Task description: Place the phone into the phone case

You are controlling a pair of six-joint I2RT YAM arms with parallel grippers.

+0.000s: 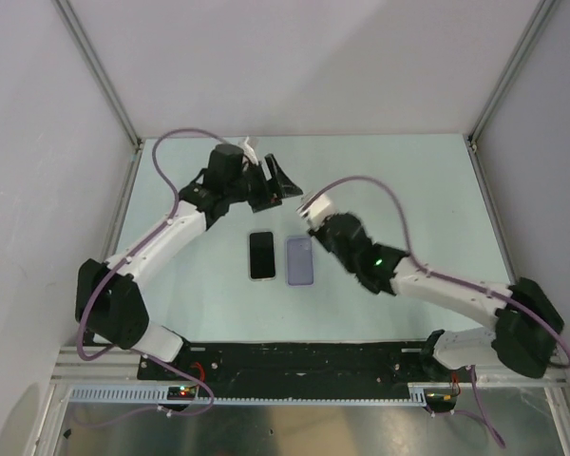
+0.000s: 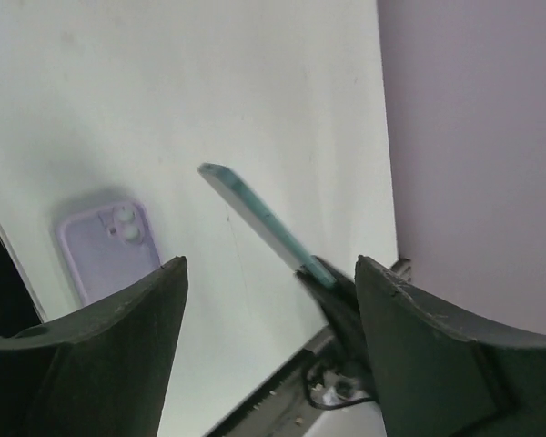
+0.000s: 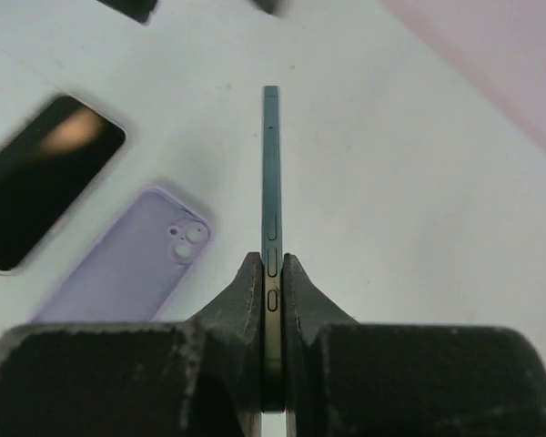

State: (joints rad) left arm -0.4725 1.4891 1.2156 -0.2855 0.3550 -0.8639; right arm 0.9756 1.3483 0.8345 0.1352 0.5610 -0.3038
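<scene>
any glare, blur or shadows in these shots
Right wrist view: a warm glare patch on the black-glass, pale-edged phone. Left wrist view: the left gripper's dark fingers look blurred close up; soft shadow around the flat lavender slab with camera rings. Top view: even, soft light.

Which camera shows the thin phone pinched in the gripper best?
The right wrist view: it shows the thin phone close and edge-on, side buttons visible, pinched in the right gripper. The left wrist view shows it slanted; the top view, only a small pale sliver.

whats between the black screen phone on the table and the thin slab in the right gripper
The lavender slab with the camera block, lying flat; the right wrist view shows it.
</scene>
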